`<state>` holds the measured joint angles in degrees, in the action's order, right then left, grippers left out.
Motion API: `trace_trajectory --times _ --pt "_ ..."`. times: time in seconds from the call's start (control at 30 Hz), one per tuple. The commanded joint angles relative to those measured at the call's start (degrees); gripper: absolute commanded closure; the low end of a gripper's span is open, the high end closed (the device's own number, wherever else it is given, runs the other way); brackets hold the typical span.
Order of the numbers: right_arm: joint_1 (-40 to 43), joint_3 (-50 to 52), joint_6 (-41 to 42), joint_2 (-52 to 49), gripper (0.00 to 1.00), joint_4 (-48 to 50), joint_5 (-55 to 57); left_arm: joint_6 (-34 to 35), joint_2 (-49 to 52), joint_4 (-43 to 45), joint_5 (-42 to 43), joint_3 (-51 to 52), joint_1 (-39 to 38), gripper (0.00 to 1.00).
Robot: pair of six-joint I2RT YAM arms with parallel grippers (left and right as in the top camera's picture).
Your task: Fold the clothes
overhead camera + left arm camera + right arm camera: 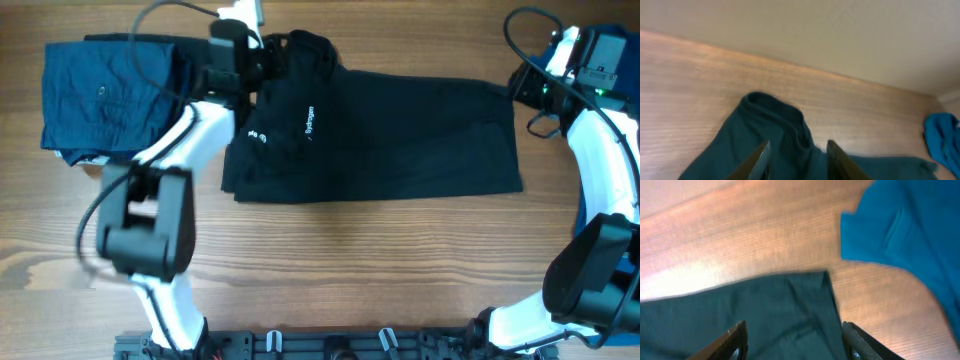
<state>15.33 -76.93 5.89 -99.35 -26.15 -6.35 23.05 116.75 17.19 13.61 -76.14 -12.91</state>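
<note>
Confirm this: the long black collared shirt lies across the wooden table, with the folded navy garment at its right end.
Wrong side. In the overhead view the folded navy garment lies at the left end of the long black collared shirt, which does lie across the wooden table.

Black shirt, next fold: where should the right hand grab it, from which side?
Likely the hem of the black shirt, at its far corner. The cloth lies flat and that edge is free, so come from the right, low, one finger under the edge. The right hand is open just above it; the blue garment lies apart.
</note>
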Motion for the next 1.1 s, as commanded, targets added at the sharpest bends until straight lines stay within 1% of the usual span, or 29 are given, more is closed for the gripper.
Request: trace_trajectory --times 0.0,0.2,0.27,0.33,0.37,0.4,0.43,0.47,0.57,0.63,0.73,0.93,1.03,1.07 --pt "0.28 -0.70 -1.44 -3.87 0.39 3.89 0.52 0.20 5.86 6.82 0.90 -0.92 0.00 0.63" --pt "0.28 -0.70 -1.36 -11.19 0.37 10.23 0.50 0.13 11.41 7.06 0.70 -6.14 0.00 0.62" --pt "0.28 -0.70 -1.29 -13.38 0.37 10.84 0.50 0.15 12.31 5.20 0.79 -8.39 0.04 0.66" --pt "0.28 -0.70 -1.27 -14.78 0.37 11.04 0.50 0.11 12.50 -1.11 1.44 -11.87 0.09 0.69" --pt "0.28 -0.70 -1.31 -15.30 0.37 11.04 0.52 -0.28 12.52 -7.85 1.79 -15.28 0.11 0.72" --pt "0.28 -0.70 -1.42 -15.43 0.37 11.02 0.52 -0.85 12.52 -12.31 2.08 -17.68 0.11 0.73" --pt "0.28 -0.70 -1.42 -15.52 0.37 10.95 0.81 -2.91 12.52 -22.45 2.43 -23.78 0.11 0.74" --pt "0.28 -0.70 -1.40 -15.52 0.37 10.97 1.22 -4.44 12.61 -28.48 2.36 -28.04 0.11 0.74" --pt "0.28 -0.70 -1.40 -15.52 0.37 10.82 2.05 -7.61 13.25 -41.51 1.75 -39.69 0.04 0.74" --pt "0.28 -0.70 -1.40 -15.52 0.37 10.43 2.03 -8.96 14.01 -47.36 -0.26 -46.56 0.04 0.75" --pt "0.28 -0.70 -1.44 -15.52 0.37 10.43 2.03 -9.40 14.38 -48.17 -3.45 -48.50 0.04 0.74" --pt "0.28 -0.70 -1.42 -15.52 0.36 9.86 2.03 -9.40 21.09 -43.80 -3.67 -48.50 -0.02 0.73" --pt "0.28 -0.70 -1.40 -15.52 0.36 9.18 2.01 -9.33 24.87 -40.92 -3.63 -48.50 -0.02 0.69" --pt "0.28 -0.70 -1.42 -15.52 0.36 9.01 2.03 -9.14 25.86 -40.22 -3.63 -48.50 -0.07 0.65"
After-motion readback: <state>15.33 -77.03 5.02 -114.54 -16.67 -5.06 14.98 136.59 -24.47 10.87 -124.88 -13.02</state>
